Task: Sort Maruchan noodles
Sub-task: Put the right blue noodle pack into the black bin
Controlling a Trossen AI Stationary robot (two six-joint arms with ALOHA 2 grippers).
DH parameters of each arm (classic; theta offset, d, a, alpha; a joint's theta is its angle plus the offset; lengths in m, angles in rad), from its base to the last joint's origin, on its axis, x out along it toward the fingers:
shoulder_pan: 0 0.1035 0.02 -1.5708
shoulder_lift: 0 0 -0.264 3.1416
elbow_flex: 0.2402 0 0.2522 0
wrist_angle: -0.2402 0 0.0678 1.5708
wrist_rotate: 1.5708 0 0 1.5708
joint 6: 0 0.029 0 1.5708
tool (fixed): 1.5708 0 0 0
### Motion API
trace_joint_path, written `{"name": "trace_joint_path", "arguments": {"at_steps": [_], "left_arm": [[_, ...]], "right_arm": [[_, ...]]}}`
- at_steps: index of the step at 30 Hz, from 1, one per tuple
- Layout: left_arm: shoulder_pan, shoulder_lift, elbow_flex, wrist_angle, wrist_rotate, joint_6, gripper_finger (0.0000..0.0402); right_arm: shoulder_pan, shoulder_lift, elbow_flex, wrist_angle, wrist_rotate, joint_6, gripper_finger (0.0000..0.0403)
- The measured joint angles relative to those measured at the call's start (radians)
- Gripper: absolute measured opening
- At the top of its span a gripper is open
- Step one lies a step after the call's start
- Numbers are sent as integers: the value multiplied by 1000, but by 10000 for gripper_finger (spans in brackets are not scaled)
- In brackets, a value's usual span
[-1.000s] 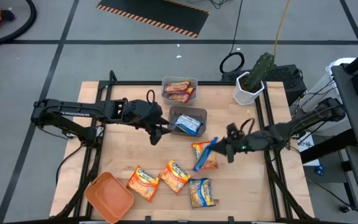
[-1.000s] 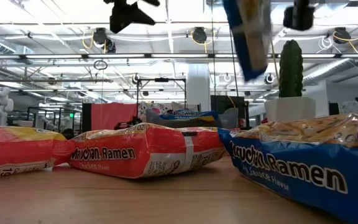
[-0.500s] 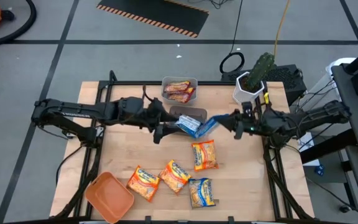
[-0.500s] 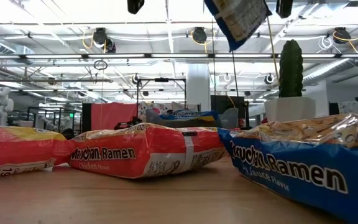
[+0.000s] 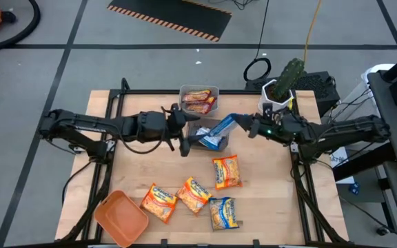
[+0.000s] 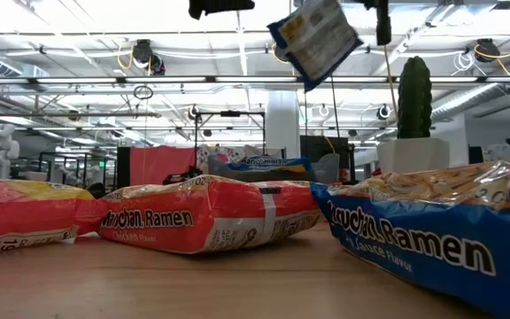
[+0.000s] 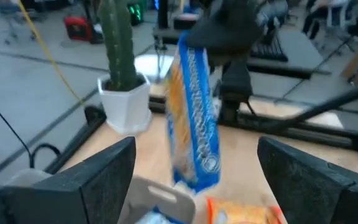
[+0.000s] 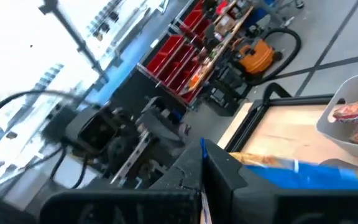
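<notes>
A blue-and-silver Maruchan noodle packet [image 5: 222, 126] hangs in the air over the grey bin [image 5: 200, 125], which holds more blue packets. My right gripper [image 5: 244, 124] is shut on it, reaching in from the right. My left gripper [image 5: 186, 132] stands open at the bin's left side, pointing level at the packet [image 7: 194, 118], its fingers [image 7: 98, 180] apart on either side and clear of it. Several orange-yellow packets [image 5: 226, 171] and one blue-edged packet [image 5: 224, 213] lie flat on the table nearer the front. My right gripper pinches the blue packet by its end [image 5: 235, 121] nearest the table's right edge, between the two fingers. The fingers come in about level from the right. The packet [image 6: 315, 40] is lifted clear and hangs tilted below and to the left of the fingers.
A clear bin [image 5: 199, 98] with reddish packets stands at the far edge. A potted cactus [image 5: 281, 88] is at the far right, close behind my right arm. An orange tray [image 5: 120, 217] sits at the near left corner. Bare wood lies left of the packets.
My right gripper has carried the blue packet up and toward the table's far edge, from above the orange packet to above the grey bin; the packet has swung from hanging down to nearly level. My left gripper has tipped up, rolled and spread its fingers wider.
</notes>
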Motion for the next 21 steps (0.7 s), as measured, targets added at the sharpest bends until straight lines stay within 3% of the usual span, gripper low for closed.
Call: {"name": "trace_joint_path", "arguments": {"at_steps": [12, 17, 21], "left_arm": [[72, 78, 2, 45, -105, 43, 342], [112, 96, 2, 47, 35, -2, 342], [119, 104, 1, 39, 73, -10, 342]], "right_arm": [[-79, 122, 0, 162, -26, 69, 0], [-85, 166, 0, 204, -29, 86, 0], [-90, 200, 0, 286, -28, 86, 0]]}}
